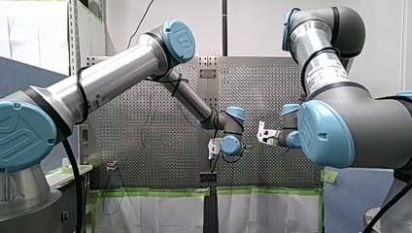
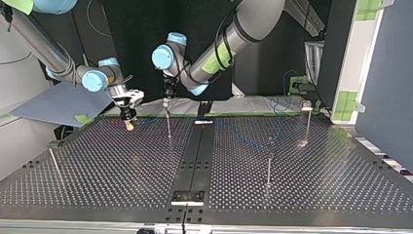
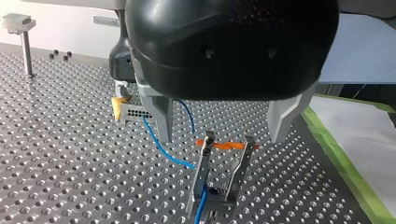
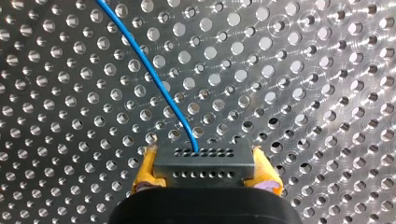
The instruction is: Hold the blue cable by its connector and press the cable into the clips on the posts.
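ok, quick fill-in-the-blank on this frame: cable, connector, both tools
1. My right tool is shut on the connector, gripping it between ____ pads.
2. The cable leaving the connector is ____ in colour.
3. My left tool stands over the clip with its metal fingers ____.
4. The band across the clip's prongs is ____.

Missing words: yellow; blue; open; orange.

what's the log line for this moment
right gripper: shut on connector | left gripper: open over clip | cable: in clip
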`<state>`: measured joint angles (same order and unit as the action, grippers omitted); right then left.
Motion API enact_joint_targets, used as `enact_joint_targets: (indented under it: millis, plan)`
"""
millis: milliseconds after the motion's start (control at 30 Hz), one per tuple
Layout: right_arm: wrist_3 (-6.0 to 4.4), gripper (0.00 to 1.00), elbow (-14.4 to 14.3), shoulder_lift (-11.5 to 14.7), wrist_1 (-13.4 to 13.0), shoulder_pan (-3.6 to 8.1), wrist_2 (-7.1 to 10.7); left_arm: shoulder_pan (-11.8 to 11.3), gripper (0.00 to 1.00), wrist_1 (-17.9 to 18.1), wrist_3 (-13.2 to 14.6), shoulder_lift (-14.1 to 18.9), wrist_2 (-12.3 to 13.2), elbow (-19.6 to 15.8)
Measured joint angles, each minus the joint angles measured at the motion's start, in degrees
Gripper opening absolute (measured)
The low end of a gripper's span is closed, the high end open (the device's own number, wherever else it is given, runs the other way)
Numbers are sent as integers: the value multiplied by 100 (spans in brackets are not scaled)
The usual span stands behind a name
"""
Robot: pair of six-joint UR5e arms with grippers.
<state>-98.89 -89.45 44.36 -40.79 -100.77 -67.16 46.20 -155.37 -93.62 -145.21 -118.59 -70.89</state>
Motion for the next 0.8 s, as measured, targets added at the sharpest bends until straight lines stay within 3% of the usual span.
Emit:
enact_joint_targets:
  millis: [567,800]
  plan:
    - [1,0,0,0,-2,0,0,1,100,9,-136,-1,-5,1]
    - [1,0,1,0,7,20,6,82,100,-2,-148,45,-179,-83]
